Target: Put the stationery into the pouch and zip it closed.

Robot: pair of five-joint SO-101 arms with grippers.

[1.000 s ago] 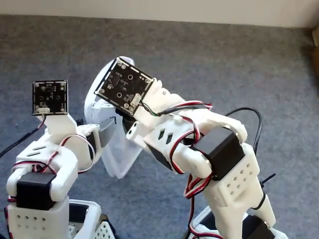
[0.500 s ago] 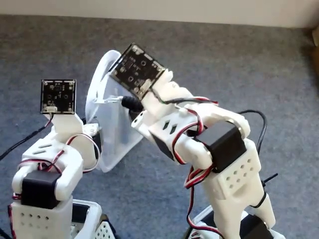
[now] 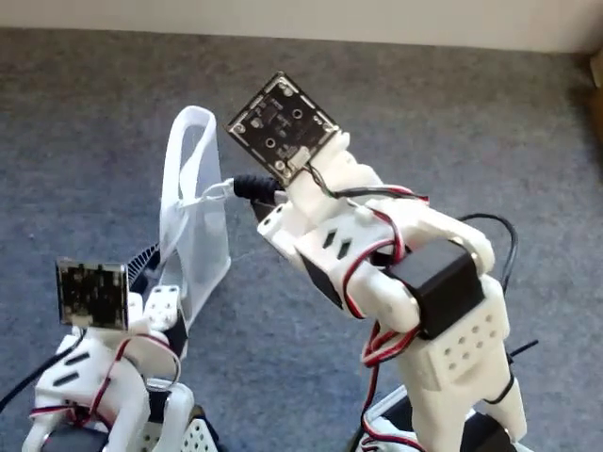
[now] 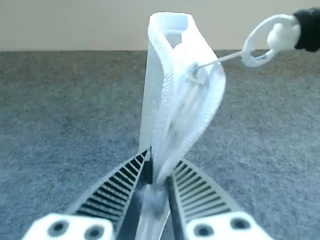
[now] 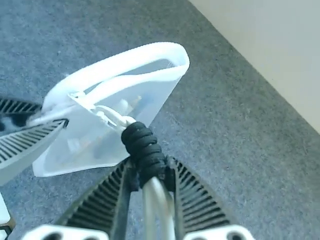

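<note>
The white translucent pouch (image 3: 193, 212) stands on edge above the grey carpet, held between both arms. My left gripper (image 4: 159, 169) is shut on the pouch (image 4: 172, 90) at its lower end. My right gripper (image 5: 148, 166) is shut on the black wrapped zipper pull (image 5: 142, 145), which is tied to a white ring (image 4: 264, 33) on the slider. The high view has the right gripper (image 3: 256, 189) beside the pouch's upper edge and the left gripper (image 3: 158, 271) below it. Pale shapes show faintly through the pouch wall (image 5: 120, 107).
Grey carpet (image 3: 452, 122) covers the floor all around. A pale wall or skirting (image 3: 377, 19) runs along the far edge. Both arm bases stand apart at the near edge.
The left arm has drawn back toward the near edge, and the pouch has turned from lying slanted to standing on edge. The right gripper has shifted a little farther away with the pull.
</note>
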